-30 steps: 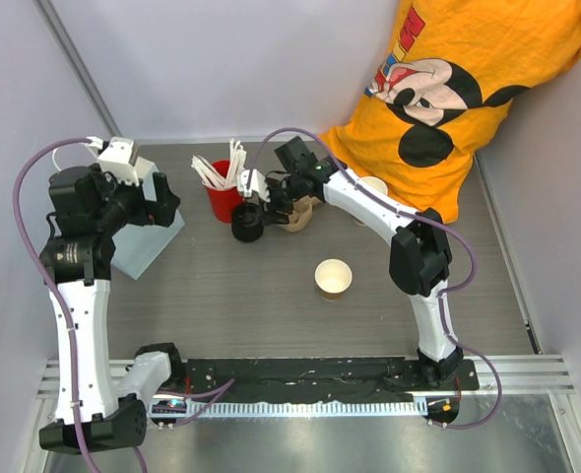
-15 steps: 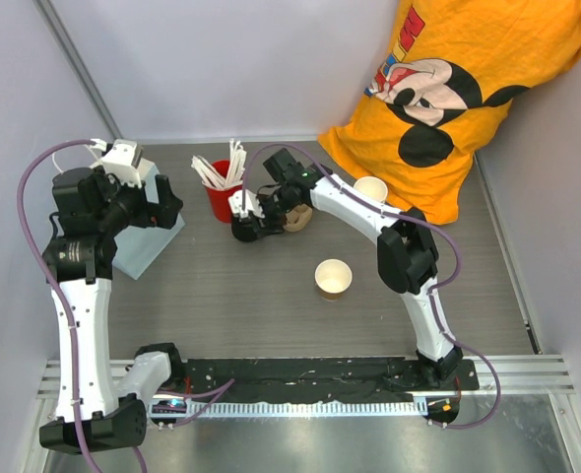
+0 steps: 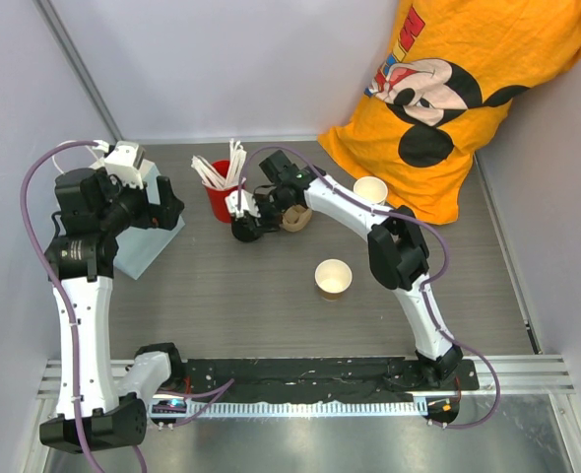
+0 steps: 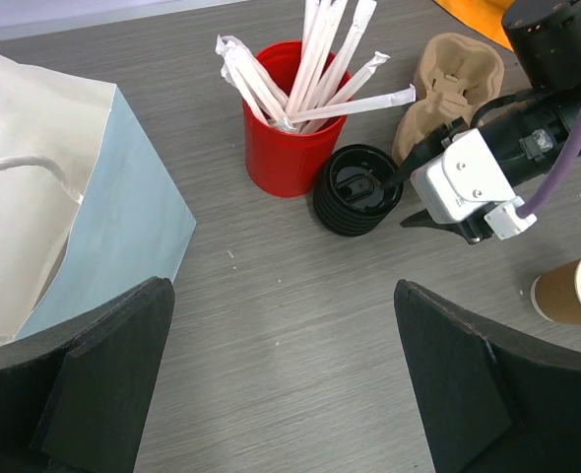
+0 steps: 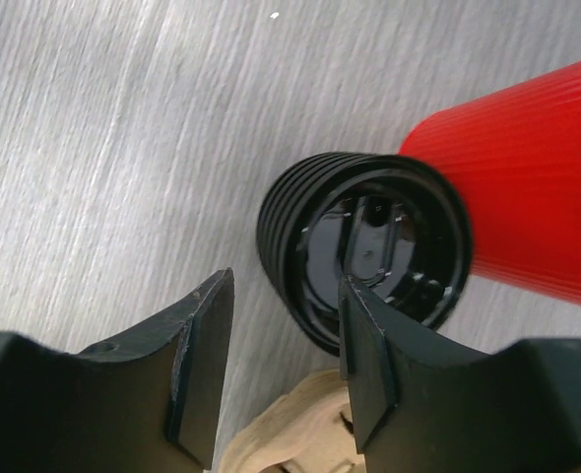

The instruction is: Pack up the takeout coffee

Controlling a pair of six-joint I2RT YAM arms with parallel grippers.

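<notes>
A brown kraft paper cup (image 3: 333, 279), open and white inside, stands mid-table with no lid on it; its edge shows in the left wrist view (image 4: 571, 289). A second such cup (image 3: 370, 189) stands at the back right. A stack of black lids (image 3: 246, 230) (image 4: 357, 190) (image 5: 369, 246) sits beside the red cup. My right gripper (image 3: 243, 217) (image 5: 286, 296) hangs over the stack's near rim, jaws partly apart, the rim's edge in the gap, nothing clamped. My left gripper (image 3: 162, 209) (image 4: 281, 325) is wide open above bare table by the bag.
A red cup (image 3: 222, 202) (image 4: 286, 148) of wrapped white sticks touches the lid stack. A brown pulp carrier tray (image 3: 296, 217) (image 4: 458, 84) lies under the right wrist. A white paper bag (image 3: 143, 236) (image 4: 64, 197) stands at left. An orange Mickey Mouse cloth is at the back right.
My right gripper has moved left and down onto the lid stack, and its jaws have narrowed. The left arm has barely shifted.
</notes>
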